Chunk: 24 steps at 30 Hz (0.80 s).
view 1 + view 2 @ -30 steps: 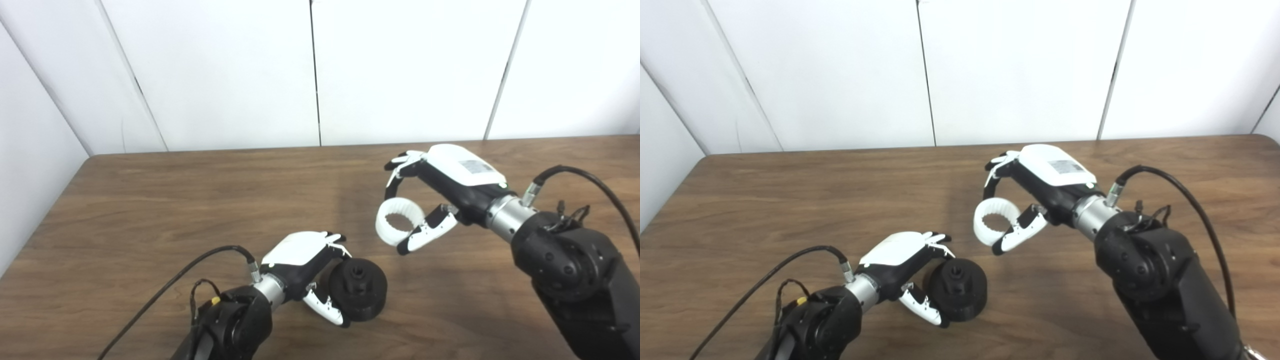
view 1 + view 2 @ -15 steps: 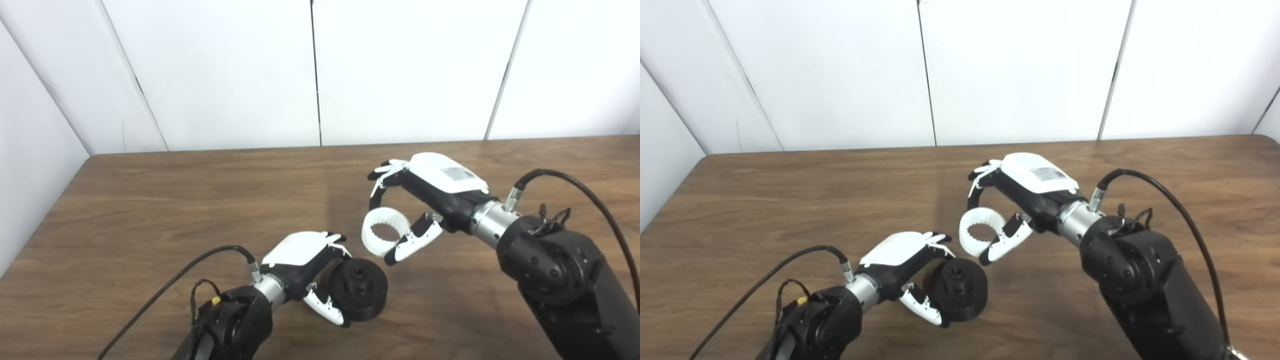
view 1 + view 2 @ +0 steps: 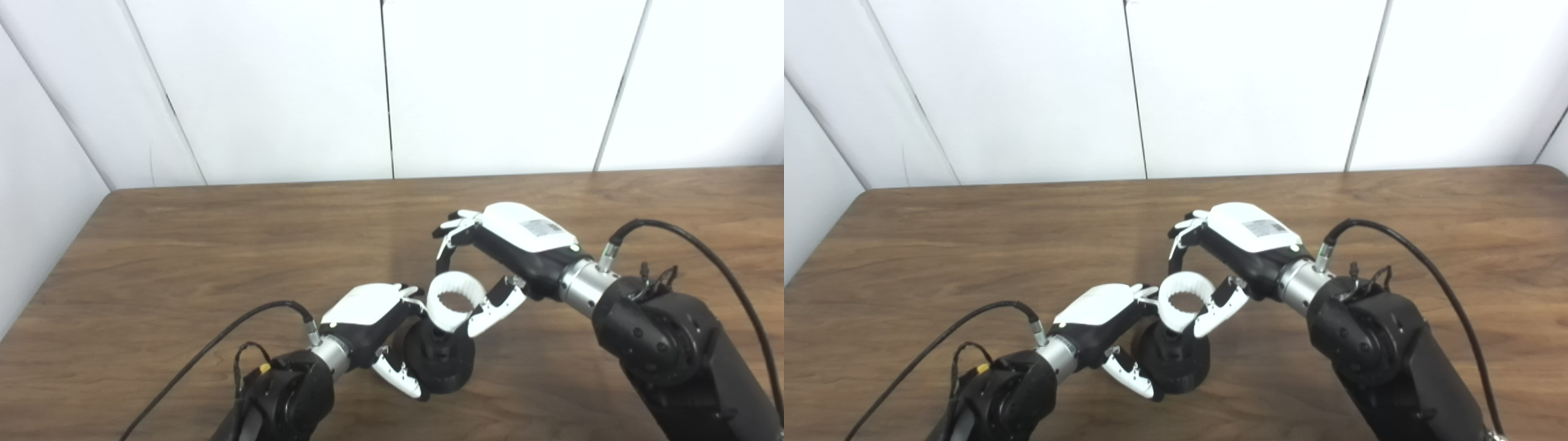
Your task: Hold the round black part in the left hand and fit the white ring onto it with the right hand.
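The round black part [image 3: 442, 365] rests on the wooden table [image 3: 184, 257] near the front, with a small hub on its top face. My left hand [image 3: 375, 327] is shut on its left side, fingers over the top edge and thumb below. The white ribbed ring [image 3: 454, 293] hangs just above the black part, overlapping its upper edge in both views. My right hand [image 3: 497, 260] is shut on the ring, fingers arched over its far side and thumb [image 3: 1216, 313] on its right. Whether the ring touches the part cannot be told.
White wall panels [image 3: 392, 86] stand behind the table's far edge. Black cables [image 3: 704, 245] loop from both wrists over the tabletop. The right forearm [image 3: 667, 343] fills the lower right.
My right hand has carried the white ring down and to the left, from well clear of the black part to just over it. The left hand and black part stayed put.
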Motion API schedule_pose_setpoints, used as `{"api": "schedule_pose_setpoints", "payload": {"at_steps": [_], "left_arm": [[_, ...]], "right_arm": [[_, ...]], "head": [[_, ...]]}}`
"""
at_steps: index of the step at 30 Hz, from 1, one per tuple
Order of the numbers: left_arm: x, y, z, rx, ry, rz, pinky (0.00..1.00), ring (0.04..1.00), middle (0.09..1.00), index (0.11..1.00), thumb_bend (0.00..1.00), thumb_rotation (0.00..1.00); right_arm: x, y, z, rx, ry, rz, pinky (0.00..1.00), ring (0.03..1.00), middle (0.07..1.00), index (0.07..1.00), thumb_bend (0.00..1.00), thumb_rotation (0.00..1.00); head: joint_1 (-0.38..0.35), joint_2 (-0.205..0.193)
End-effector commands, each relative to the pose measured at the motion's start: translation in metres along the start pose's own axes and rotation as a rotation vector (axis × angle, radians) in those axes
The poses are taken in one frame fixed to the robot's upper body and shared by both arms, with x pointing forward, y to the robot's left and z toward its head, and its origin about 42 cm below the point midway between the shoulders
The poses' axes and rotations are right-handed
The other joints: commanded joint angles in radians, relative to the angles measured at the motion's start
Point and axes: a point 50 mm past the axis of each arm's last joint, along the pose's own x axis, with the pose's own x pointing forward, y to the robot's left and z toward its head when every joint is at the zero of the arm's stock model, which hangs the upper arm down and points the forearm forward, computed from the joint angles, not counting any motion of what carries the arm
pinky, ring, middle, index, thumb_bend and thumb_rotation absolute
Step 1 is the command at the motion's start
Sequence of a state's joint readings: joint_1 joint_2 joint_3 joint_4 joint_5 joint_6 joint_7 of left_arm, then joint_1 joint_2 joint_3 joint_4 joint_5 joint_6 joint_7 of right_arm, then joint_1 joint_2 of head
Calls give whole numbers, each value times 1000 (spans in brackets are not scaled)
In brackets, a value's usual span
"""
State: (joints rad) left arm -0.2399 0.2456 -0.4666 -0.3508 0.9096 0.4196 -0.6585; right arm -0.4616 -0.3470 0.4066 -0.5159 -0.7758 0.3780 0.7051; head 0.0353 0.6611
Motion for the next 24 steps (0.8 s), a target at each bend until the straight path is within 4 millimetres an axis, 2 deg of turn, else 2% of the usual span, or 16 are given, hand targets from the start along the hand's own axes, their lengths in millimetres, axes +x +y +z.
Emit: {"api": "schedule_pose_setpoints", "payload": {"at_steps": [1, 13, 24], "left_arm": [[3, 3, 4, 18, -12, 12, 953, 1000, 975, 699, 840, 228], [2, 2, 4, 17, -9, 13, 957, 1000, 972, 697, 845, 220], [-1, 3, 5, 7, -17, 18, 961, 1000, 971, 697, 843, 212]], "right_arm": [[1, -12, 9, -44, -44, -53, 799, 934, 852, 570, 840, 276], [5, -3, 12, -39, -54, -27, 807, 936, 855, 569, 829, 302], [6, 2, 13, -24, -51, -13, 810, 933, 852, 559, 827, 274]], "head": [[0, 1], [3, 2], [7, 6]]}}
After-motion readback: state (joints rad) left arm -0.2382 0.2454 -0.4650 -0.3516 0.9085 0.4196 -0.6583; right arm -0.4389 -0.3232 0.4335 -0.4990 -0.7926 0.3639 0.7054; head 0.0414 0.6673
